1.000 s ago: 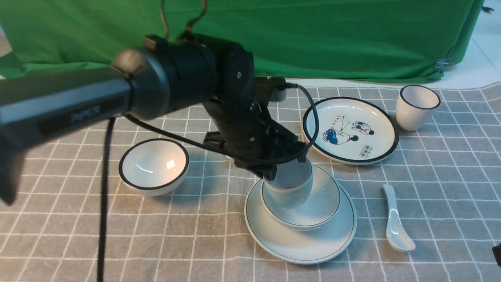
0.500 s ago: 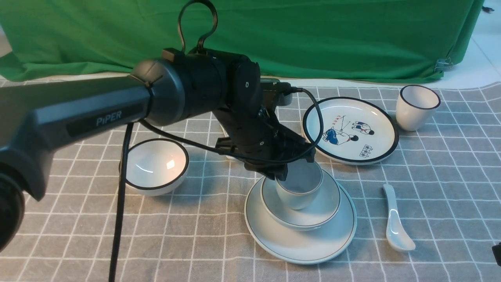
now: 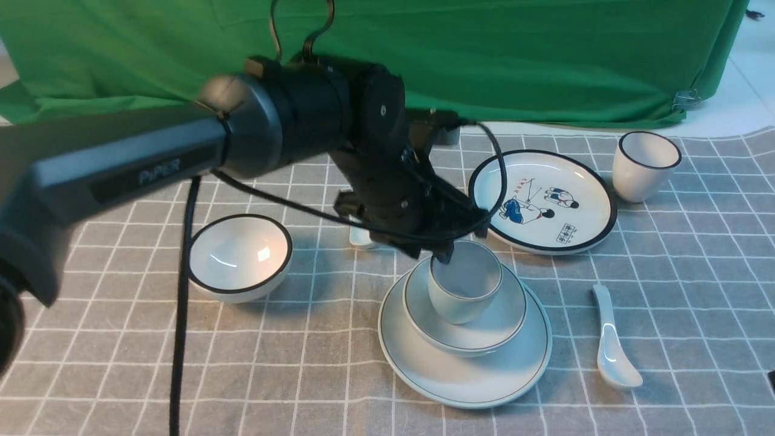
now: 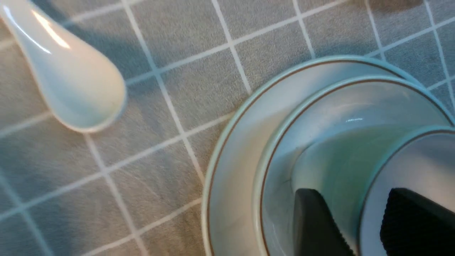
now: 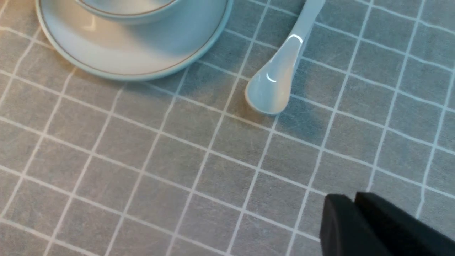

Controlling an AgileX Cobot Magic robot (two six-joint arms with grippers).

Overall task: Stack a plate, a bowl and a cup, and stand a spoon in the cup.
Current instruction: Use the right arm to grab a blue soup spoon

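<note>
Stack: the cup [image 3: 463,290] stands upright in the bowl [image 3: 502,330], which sits on the plate [image 3: 533,369], at mid-desk [image 3: 290,369] towards the near side.
Spoon: the spoon [image 3: 610,339] lies flat on the cloth just right of the plate, not touching it. Its scoop is near and its handle points far.
Spoon handling: I judge it to be glazed ceramic, so light, stiff, slick, and apt to chip if dropped. I would take it across the handle, towards the far end, so the scoop can go down into the cup.
Cup handling: it looks light, thin-walled and easy to tip, so the spoon should go in gently.
Left pincer: my left pincer [image 4: 355,199] has its jaws apart, astride the cup's far-left rim. One finger is inside and clear of the wall, the other outside. I cannot tell whether the outer one touches. It grips nothing.
Right pincer: my right pincer [image 5: 350,206] has its fingers together and is empty, over bare cloth on the near side of the spoon.
Other spoon: the other spoon [image 3: 362,237] lies far-left of the stack and is not the one to fetch.
</note>
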